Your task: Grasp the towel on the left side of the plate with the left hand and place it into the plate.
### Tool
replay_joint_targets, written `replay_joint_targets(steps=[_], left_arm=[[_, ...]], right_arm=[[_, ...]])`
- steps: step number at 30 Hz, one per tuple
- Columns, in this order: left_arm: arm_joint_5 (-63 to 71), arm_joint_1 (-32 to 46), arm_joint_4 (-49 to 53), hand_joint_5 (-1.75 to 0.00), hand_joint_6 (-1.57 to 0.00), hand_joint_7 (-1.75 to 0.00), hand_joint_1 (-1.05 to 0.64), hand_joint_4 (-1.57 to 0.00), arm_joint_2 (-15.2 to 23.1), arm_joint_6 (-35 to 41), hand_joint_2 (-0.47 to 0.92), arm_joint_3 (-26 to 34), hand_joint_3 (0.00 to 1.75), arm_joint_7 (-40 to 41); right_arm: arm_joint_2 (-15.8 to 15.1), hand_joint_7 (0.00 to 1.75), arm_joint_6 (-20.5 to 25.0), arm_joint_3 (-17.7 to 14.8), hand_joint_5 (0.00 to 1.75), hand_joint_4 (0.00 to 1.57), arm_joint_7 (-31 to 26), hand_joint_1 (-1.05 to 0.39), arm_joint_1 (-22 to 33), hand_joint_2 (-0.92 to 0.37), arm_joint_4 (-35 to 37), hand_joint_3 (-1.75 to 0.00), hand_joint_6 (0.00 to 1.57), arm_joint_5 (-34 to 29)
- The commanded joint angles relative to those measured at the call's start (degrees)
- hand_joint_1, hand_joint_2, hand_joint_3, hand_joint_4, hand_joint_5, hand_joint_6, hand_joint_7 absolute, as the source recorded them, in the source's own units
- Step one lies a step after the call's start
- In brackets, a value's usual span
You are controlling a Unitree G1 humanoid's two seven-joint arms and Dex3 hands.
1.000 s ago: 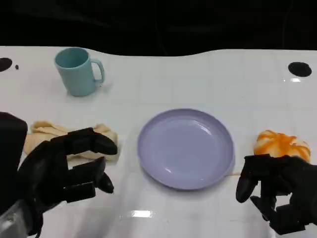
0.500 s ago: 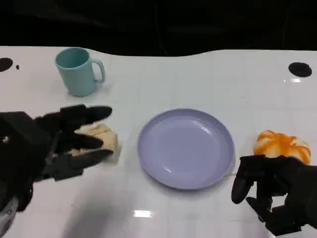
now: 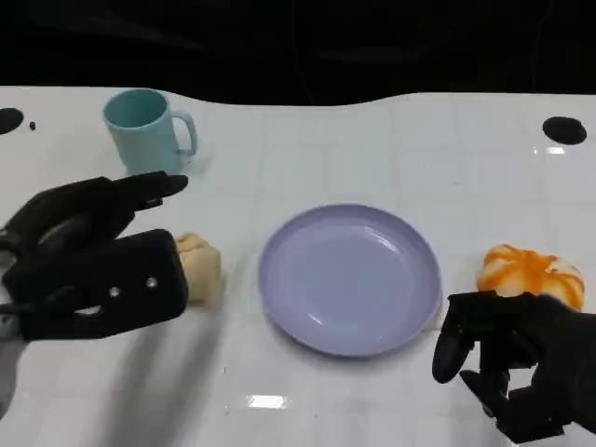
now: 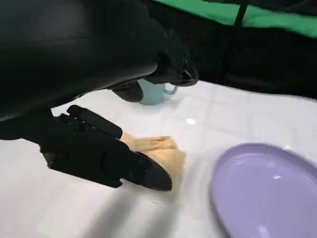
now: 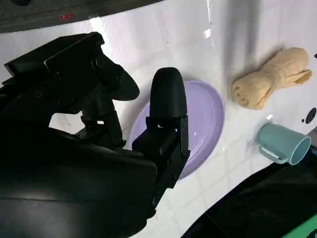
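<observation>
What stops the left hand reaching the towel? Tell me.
Probably nothing: the left hand hovers open right over the towel, nothing lies between them, and the plate sits clear beside it.

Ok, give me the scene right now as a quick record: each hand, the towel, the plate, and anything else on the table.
left hand: open, fingers spread over the towel, no grip visible
towel: rolled, beige, on the table left of the plate
plate: purple, nothing in it
right hand: fingers curled, holding nothing
mug: light blue, upright, behind the towel
orange object: right of the plate
</observation>
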Motion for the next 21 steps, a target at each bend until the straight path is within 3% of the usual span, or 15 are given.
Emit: replay_joint_targets(steps=[1,8,12,21], left_arm=[[4.2,-4.2,7.3,-0.39,-0.34,0.00,-0.47,-0.18,0.2,-2.7,0.80,-3.2,0.00,-2.5],[9.0,-9.4,19.2,-0.31,-0.36,-0.01,-0.61,-0.26,-1.8,-8.7,0.81,-6.8,0.00,-1.9],[11.4,-12.7,28.5,-0.14,-0.36,0.00,-0.54,-0.34,-4.7,-9.3,0.84,-8.9,0.00,-1.8],[12.2,-18.5,50.1,-0.09,-0.47,-0.03,-0.56,-0.47,-10.1,-17.2,0.88,-11.0,0.01,2.5]], right_arm=[[-0.4,1.46,-0.3,-0.4,1.75,0.74,-0.5,0.01,0.0,-0.55,-0.7,-1.11,0.70,-0.3],[0.0,1.44,-1.2,-0.8,1.75,0.74,-0.6,0.02,0.2,-0.55,-0.5,-1.11,0.70,0.3],[-0.1,1.43,-0.9,-0.5,1.75,0.73,-0.7,0.01,0.2,-0.54,-0.7,-1.10,0.70,-0.1],[-0.3,1.43,-0.6,-0.4,1.75,0.74,-0.7,0.01,0.7,-0.54,-1.8,-1.10,0.71,-0.3]])
